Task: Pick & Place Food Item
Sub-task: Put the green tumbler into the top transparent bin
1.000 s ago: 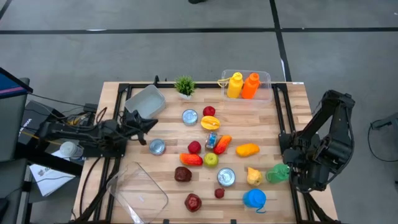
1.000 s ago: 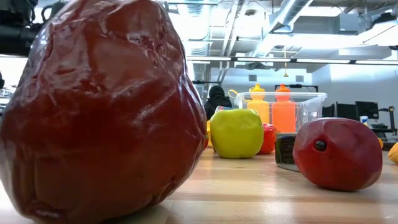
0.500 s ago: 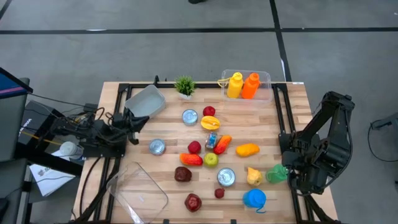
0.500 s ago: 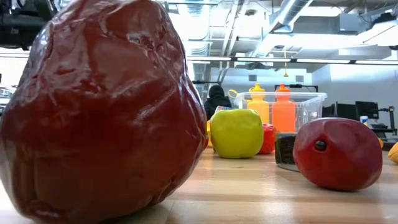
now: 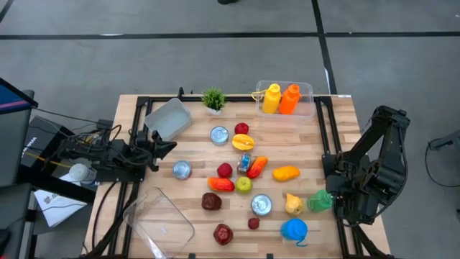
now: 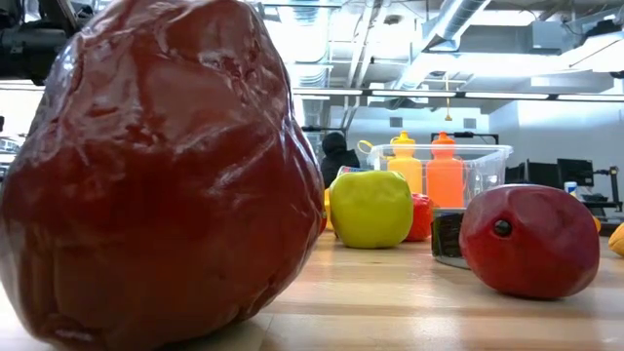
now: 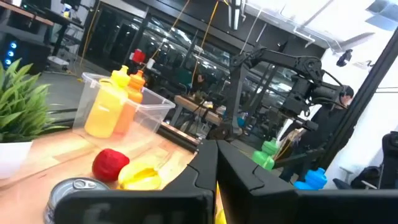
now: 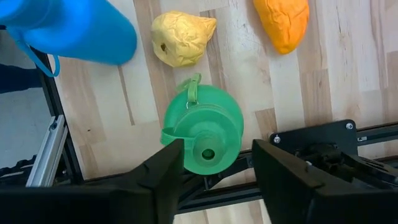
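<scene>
Toy foods lie across the wooden table: a dark red fruit, a green apple, a yellow pear, an orange fruit and several more. My left gripper is shut and hovers level at the table's left edge, touching nothing. My right gripper is open at the right edge. Its fingers hover above a green bottle that stands upright on the table.
A clear tub sits far left and a clear lid near left. A clear bin holds a yellow and an orange bottle. Also here are a small plant, three cans and a blue bottle.
My left gripper has drawn back a little toward the table's left edge. The foods and the right arm have kept still.
</scene>
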Action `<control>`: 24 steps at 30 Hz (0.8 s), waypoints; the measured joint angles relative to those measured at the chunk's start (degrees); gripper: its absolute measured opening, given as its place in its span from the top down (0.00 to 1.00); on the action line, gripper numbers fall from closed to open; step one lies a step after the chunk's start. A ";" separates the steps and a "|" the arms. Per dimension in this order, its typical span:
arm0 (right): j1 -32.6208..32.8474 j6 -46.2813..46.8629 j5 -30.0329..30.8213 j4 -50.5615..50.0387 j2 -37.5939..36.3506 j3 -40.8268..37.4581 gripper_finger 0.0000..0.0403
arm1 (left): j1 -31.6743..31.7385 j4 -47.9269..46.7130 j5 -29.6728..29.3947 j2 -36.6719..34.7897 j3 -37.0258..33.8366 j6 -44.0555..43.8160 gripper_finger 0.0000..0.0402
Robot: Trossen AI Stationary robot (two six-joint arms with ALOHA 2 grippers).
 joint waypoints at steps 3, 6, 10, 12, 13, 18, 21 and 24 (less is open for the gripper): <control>0.00 0.00 0.00 0.02 0.00 0.00 0.60 | 0.21 0.00 0.02 0.00 0.00 0.03 1.00; 0.00 0.00 0.00 0.04 0.00 0.00 0.61 | 0.21 0.02 0.12 0.00 0.00 0.02 1.00; 0.00 0.00 0.00 0.70 -0.17 0.00 0.57 | 0.19 0.02 0.15 0.00 0.00 -0.01 1.00; 0.00 0.02 0.00 0.81 -0.15 0.00 0.54 | 0.19 0.04 0.15 0.00 0.00 0.01 1.00; 0.00 0.29 0.00 0.81 -0.15 0.00 0.52 | 0.19 0.01 0.15 0.00 0.00 0.01 1.00; 0.00 1.63 0.00 0.54 -0.15 0.00 0.43 | 0.19 -2.74 0.15 0.00 0.00 0.03 1.00; 0.00 1.74 0.00 0.70 -0.09 0.00 0.42 | 0.19 -2.99 0.15 0.00 0.00 -0.03 1.00; 0.00 0.69 0.00 0.88 -0.09 0.00 0.44 | 0.19 -3.02 0.76 0.00 -0.01 -0.01 1.00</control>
